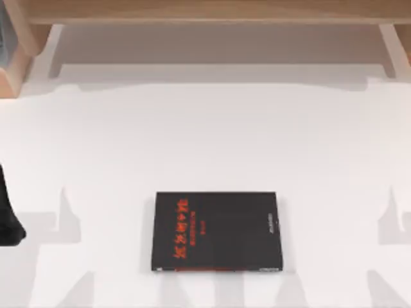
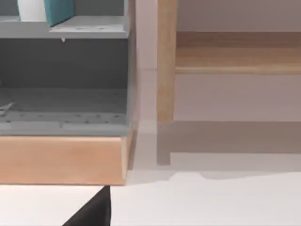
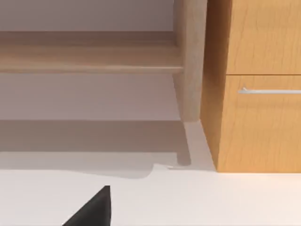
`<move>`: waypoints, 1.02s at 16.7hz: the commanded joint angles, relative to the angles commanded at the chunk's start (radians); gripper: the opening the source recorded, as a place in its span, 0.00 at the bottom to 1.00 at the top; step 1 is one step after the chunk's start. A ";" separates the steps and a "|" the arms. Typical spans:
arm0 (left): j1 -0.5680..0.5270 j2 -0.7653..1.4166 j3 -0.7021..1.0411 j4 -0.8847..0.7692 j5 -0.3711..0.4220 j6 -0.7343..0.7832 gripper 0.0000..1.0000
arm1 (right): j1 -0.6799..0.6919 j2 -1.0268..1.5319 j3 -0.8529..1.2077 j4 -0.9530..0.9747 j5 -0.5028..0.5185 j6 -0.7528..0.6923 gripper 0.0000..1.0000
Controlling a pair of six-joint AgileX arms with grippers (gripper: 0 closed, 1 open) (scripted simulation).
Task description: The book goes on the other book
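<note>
Black book (image 1: 217, 231) flat on white bench (image 1: 205, 141), near front edge, centre. Teal book (image 2: 59, 10) upright on grey shelf (image 2: 70, 33) in left wrist view. Left arm (image 1: 8, 212) parked at bench's left edge. Jaws state on both arms: cannot tell.

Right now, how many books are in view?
2. The black book lies flat on the table, near the front middle. The teal-blue book stands on the grey shelf; others may be hidden there.

Black other book (image 1: 217, 232), red characters, red edge strip; white worktop (image 1: 205, 141); teal-blue book (image 2: 59, 10), white pages.
</note>
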 joint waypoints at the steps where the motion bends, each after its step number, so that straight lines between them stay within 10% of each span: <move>1: 0.000 0.000 0.000 0.000 0.000 0.000 1.00 | 0.000 0.000 0.000 0.000 0.000 0.000 1.00; 17: 0.178 0.908 0.634 0.265 0.195 -0.005 1.00 | 0.000 0.000 0.000 0.000 0.000 0.000 1.00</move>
